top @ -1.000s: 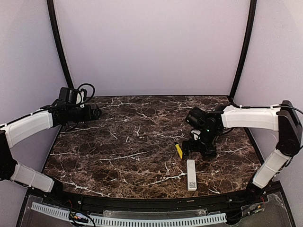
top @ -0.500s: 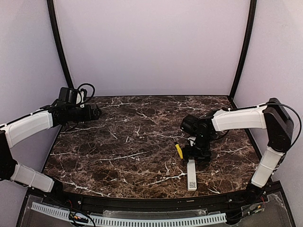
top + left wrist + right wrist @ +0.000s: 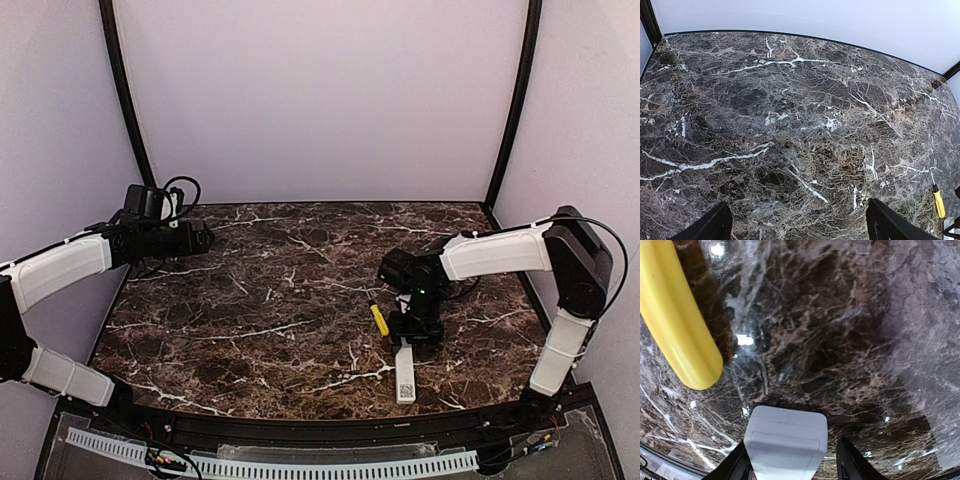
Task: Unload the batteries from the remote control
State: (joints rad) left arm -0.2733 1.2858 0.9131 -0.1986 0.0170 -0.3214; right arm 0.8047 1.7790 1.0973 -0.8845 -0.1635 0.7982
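Your right gripper (image 3: 413, 338) straddles one end of the remote control (image 3: 786, 442). The white bar sits between the jaws, which are partly open, with a sliver of marble showing on one side. The yellow stick tool (image 3: 680, 325) lies just outside them. Your left gripper (image 3: 797, 215) hangs with its jaws spread wide over the marble table (image 3: 790, 100).

1 remote ctrl (image 3: 404, 371), 1 yellow stick tool (image 3: 378, 320), 2 robot arms (image 3: 60, 270) (image 3: 500, 250).
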